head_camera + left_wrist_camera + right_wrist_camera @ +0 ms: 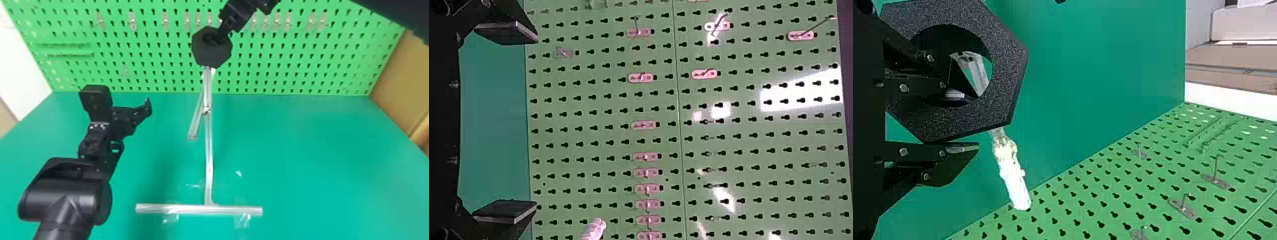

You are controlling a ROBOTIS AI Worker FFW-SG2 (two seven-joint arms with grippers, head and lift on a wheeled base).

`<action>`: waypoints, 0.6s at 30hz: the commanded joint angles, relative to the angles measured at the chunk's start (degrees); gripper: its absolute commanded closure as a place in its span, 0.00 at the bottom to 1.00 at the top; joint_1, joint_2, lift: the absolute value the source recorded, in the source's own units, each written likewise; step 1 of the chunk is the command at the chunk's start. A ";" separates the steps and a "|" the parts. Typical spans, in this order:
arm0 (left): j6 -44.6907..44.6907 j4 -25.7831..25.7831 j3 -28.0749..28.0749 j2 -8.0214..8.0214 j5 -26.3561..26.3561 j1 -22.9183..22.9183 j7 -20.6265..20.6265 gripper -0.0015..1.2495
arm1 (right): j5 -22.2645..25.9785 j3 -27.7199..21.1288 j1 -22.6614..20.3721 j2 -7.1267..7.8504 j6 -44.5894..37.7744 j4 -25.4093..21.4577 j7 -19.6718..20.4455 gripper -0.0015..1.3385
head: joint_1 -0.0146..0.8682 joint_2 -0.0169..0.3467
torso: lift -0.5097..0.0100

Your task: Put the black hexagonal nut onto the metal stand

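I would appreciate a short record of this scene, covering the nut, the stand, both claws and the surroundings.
Nut: black hexagonal nut, held raised by its rim
Right claw: closed on the nut's rim, one finger through its hole
Left claw: open, left of the stand
Stand: metal stand, upright, with a crossbar at its foot
Surface: green table
Backdrop: green pegboard with hooks

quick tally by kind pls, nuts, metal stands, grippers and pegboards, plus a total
black nut: 1
metal stand: 1
grippers, left gripper and right gripper: 2
green pegboard: 1
total: 5
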State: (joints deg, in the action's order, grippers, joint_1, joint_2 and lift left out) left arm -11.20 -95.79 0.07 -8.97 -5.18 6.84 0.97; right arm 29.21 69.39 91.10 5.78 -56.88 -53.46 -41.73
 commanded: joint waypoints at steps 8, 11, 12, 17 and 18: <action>-0.05 -0.10 -0.25 -0.09 0.00 -0.07 0.00 0.09 | 0.33 0.22 0.00 0.02 -0.77 -0.15 -2.56 0.85 | 0.80 0.27 | 0.98; -0.05 -0.19 -0.25 -0.09 0.00 -0.16 0.00 0.09 | 0.41 0.57 0.00 0.02 -0.77 -0.33 -2.83 0.85 | 0.80 0.27 | 0.98; -0.05 -0.19 -0.25 -0.09 0.00 -0.16 0.00 0.09 | 0.41 0.57 -0.04 0.02 -0.77 -0.42 -3.00 0.85 | 0.80 0.27 | 0.98; -0.05 -0.19 -0.25 -0.09 0.00 -0.07 0.00 0.09 | 1.29 0.57 -0.39 0.02 -0.68 -0.51 -3.09 0.85 | 0.80 0.27 | 0.98; -0.05 -0.19 -0.16 -0.09 0.00 -0.07 0.00 0.09 | 1.47 0.66 -0.48 0.10 -0.60 -0.51 -3.09 0.85 | 0.80 0.27 | 0.98</action>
State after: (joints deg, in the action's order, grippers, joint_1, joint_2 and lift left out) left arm -11.25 -95.97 -0.17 -9.05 -5.18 6.67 0.97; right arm 30.07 69.95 90.95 5.80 -57.65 -53.93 -44.82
